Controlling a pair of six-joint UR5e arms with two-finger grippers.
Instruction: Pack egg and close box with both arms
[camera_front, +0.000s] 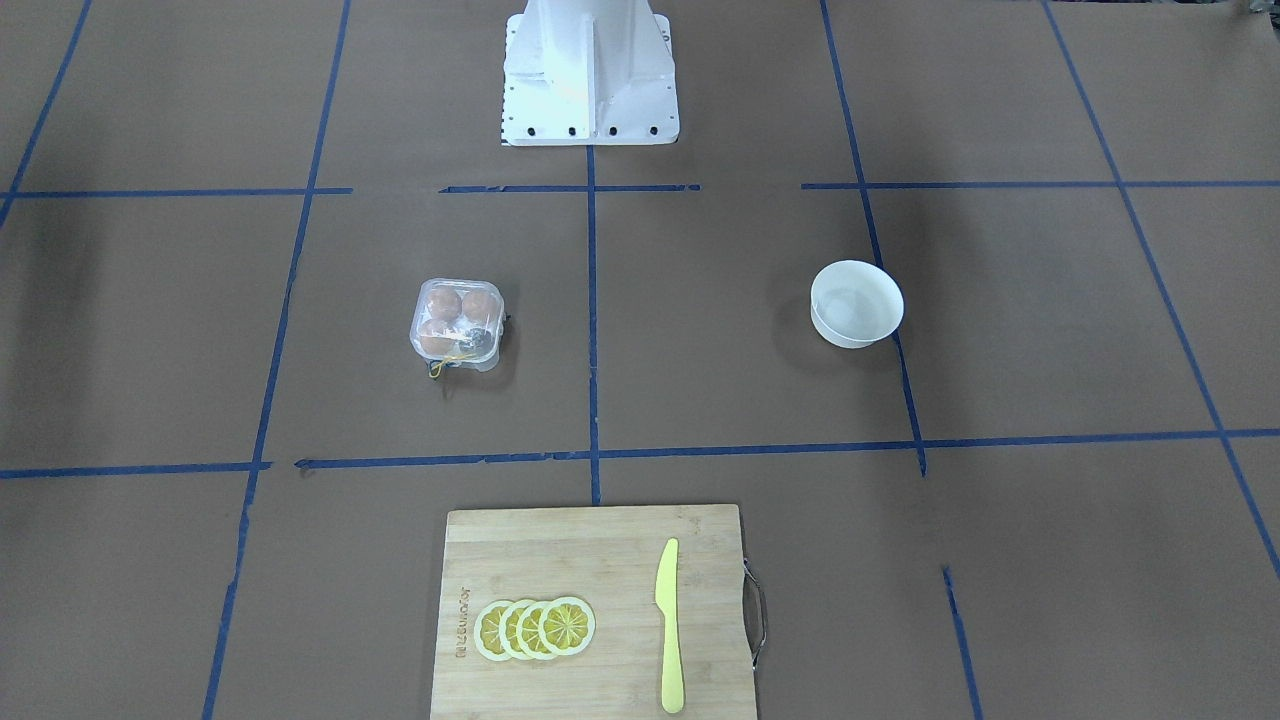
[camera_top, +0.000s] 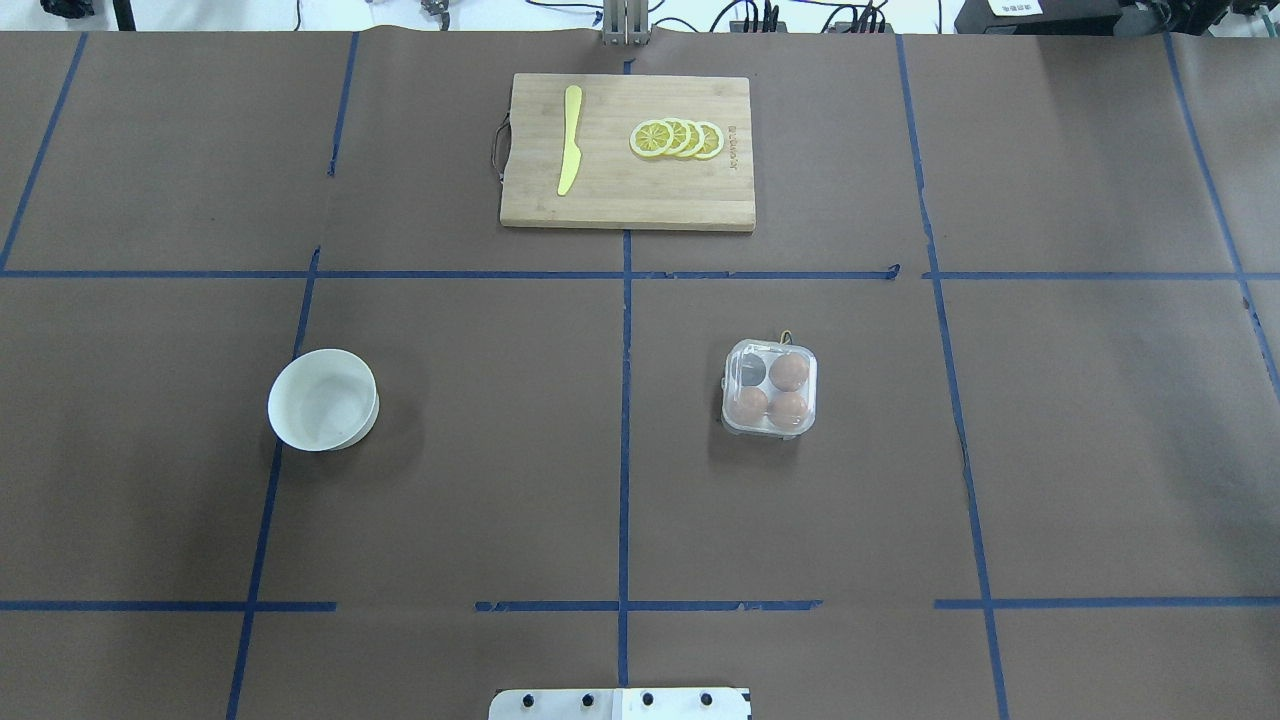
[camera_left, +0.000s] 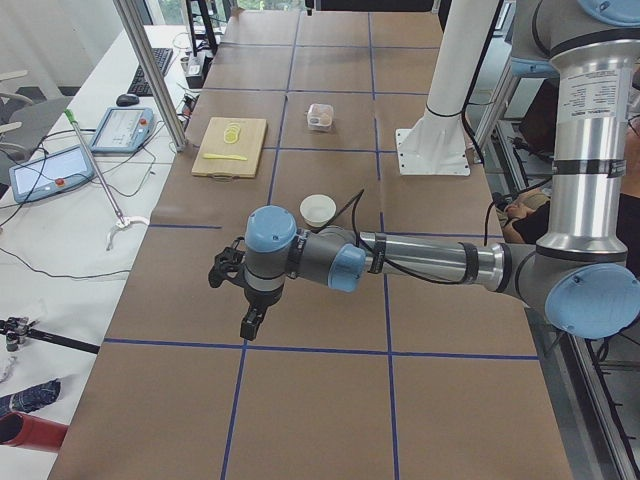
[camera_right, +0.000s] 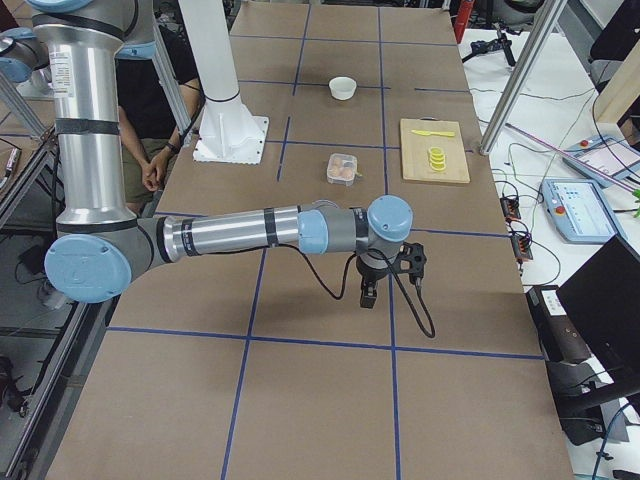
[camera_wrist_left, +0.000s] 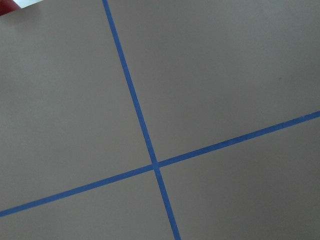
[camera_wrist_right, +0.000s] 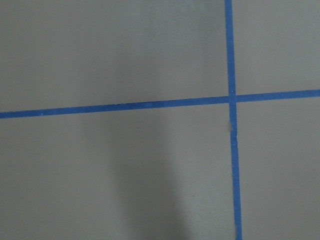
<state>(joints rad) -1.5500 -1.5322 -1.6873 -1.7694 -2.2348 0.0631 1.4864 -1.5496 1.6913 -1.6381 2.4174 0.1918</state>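
Brown and gridded with blue tape (camera_top: 625, 450), the table (camera_top: 1100, 450) carries the clear egg carton (camera_top: 749, 371) on its right half, three brown eggs (camera_top: 789, 372) inside. The left gripper (camera_left: 250, 325) and right gripper (camera_right: 368, 296) hang over bare tabletop. Both claws are spread open.

Paper-covered worktable in a bright lab

The table (camera_top: 1100, 450) is covered in brown paper, which blue tape lines (camera_top: 625, 450) divide into large rectangles. The light is even and soft, leaving only faint shadows on the paper. A white bench (camera_left: 60, 235) runs along one long side, strewn with black cables, and a grey teach pendant (camera_left: 122, 128) with a lit screen lies on it. A slanted aluminium post (camera_left: 150, 70) rises between the bench and the table.
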